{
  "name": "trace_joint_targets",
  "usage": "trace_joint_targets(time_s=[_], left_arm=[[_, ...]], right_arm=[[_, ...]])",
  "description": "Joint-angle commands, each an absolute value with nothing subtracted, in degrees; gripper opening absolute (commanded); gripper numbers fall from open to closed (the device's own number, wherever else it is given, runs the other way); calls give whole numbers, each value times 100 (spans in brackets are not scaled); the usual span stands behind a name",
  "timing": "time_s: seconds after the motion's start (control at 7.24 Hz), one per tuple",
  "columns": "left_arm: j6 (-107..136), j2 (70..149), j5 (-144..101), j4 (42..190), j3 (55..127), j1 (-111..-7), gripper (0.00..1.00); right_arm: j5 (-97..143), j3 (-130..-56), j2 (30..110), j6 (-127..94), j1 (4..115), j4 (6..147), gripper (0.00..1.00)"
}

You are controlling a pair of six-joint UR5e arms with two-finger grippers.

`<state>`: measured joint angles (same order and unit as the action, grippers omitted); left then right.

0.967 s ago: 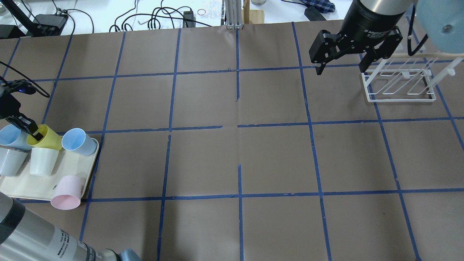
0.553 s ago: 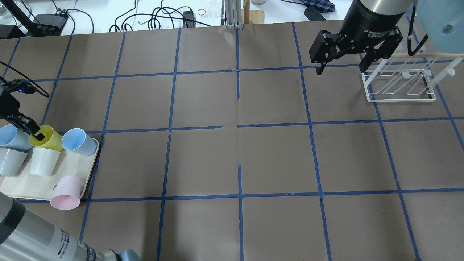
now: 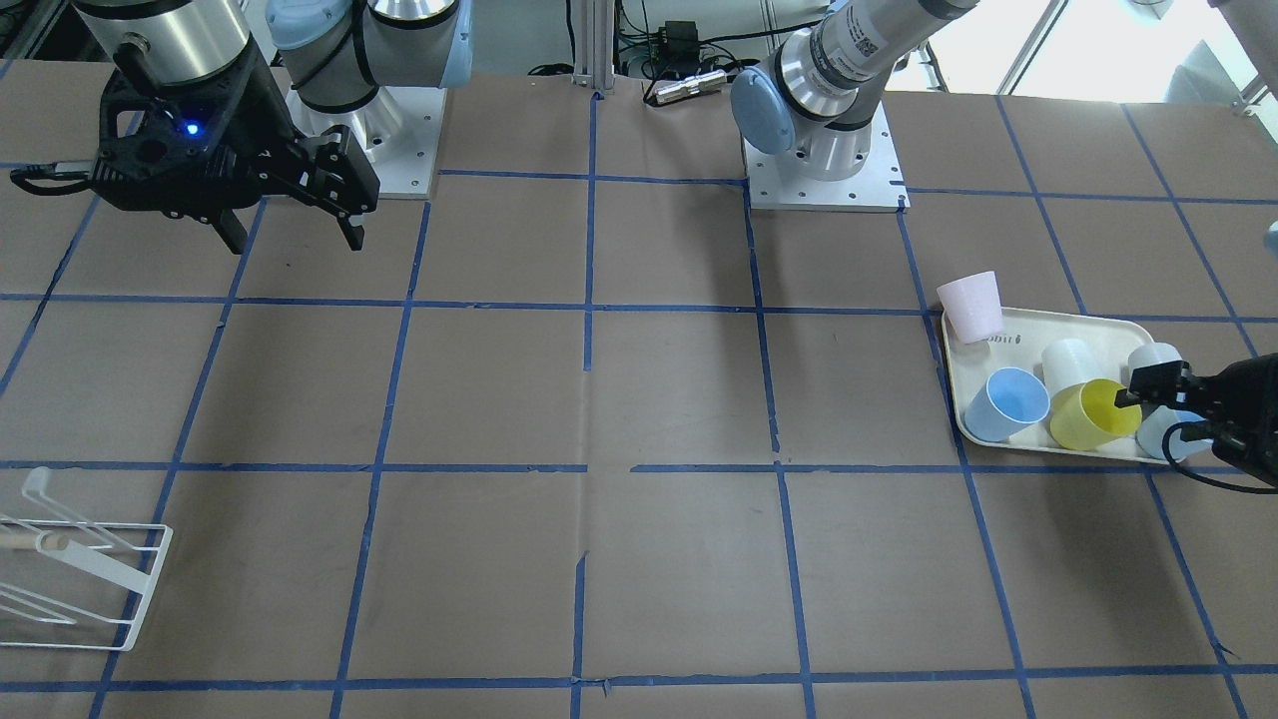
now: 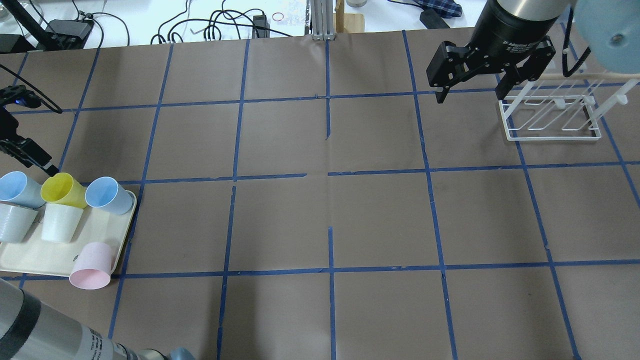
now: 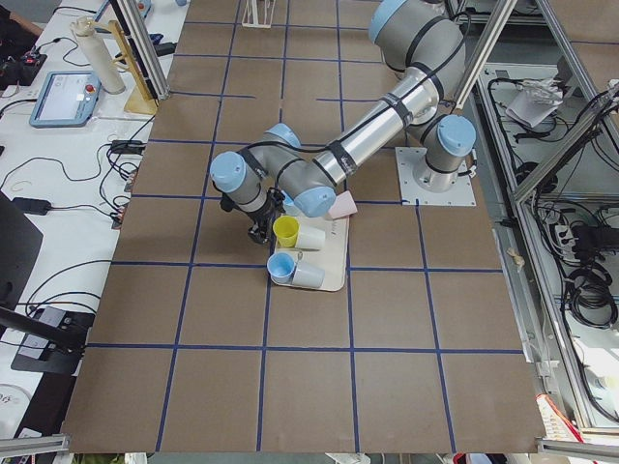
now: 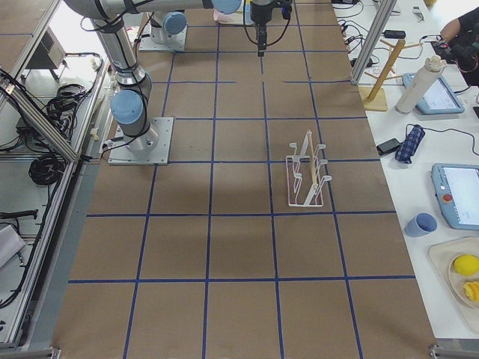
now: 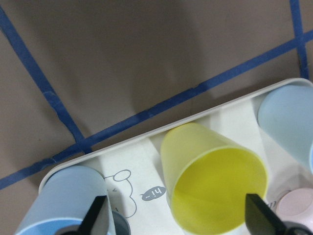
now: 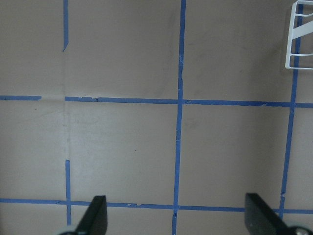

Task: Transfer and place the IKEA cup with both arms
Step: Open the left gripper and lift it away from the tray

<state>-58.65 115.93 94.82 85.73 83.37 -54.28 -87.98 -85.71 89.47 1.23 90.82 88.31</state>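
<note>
The yellow IKEA cup (image 4: pixel 62 190) lies tilted on the cream tray (image 4: pixel 30 260) at the table's left end, between two light-blue cups. It also shows in the front view (image 3: pixel 1093 414) and fills the left wrist view (image 7: pixel 210 181). My left gripper (image 4: pixel 35 162) is open and empty, just beyond the cup's mouth, with its fingertips (image 7: pixel 98 218) spread either side of the cup. My right gripper (image 4: pixel 467 95) is open and empty above the table at the far right, beside the white rack (image 4: pixel 550 117).
On the tray are two light-blue cups (image 4: pixel 107 195), two whitish cups (image 4: pixel 60 222) and a pink cup (image 4: pixel 92 272) at its near corner. The rack also shows in the front view (image 3: pixel 70 559). Blue tape lines grid the brown table.
My left gripper has drawn back from the yellow cup: its finger was inside the mouth and is now outside, beyond the rim. The cup stays on the tray. The right arm has not moved.
</note>
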Motion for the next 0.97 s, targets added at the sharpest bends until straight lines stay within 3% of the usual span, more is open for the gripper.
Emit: trace_joint_targets(time_s=[0.0,0.83], left_arm=[[-4630,10780,9457,9182,8341,-6227,97],[-1145,9161,8982,9580,8472,-8875,100]], right_arm=[[-8772,-8578,8947,123,9079,8824,100],[-8833,-8587,8947,123,9079,8833,100]])
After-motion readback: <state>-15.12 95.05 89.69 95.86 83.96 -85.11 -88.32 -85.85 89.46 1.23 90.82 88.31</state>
